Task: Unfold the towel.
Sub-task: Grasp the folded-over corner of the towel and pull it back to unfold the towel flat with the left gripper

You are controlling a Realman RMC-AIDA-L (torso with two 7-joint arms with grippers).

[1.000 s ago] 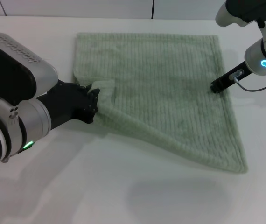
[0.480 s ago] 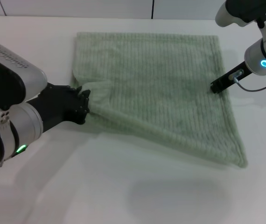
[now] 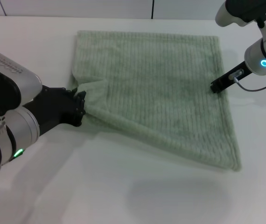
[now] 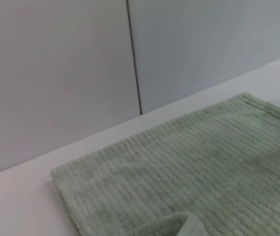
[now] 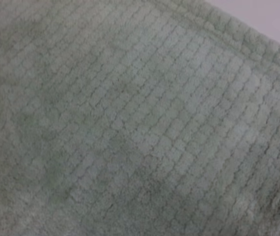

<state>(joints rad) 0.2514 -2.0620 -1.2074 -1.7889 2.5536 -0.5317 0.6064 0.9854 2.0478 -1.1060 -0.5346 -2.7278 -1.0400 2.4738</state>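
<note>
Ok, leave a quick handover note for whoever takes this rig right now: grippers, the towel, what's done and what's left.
Left gripper: shut on a bunched fold at the towel left edge.
Right gripper: tip resting on the towel's right edge, as if pinning it.
Towel: mostly flat on the white table; far edge straight, near-left part folded over.
Left to do: draw that fold out flat and let go.

light: even, bright overhead | shadows: soft on table (image 3: 123, 186) | focus: right wrist view perhaps slightly blurred

left claw (image 3: 80, 103) gripping towel (image 3: 161, 88) corner | right claw (image 3: 215, 87) pressing towel edge
</note>
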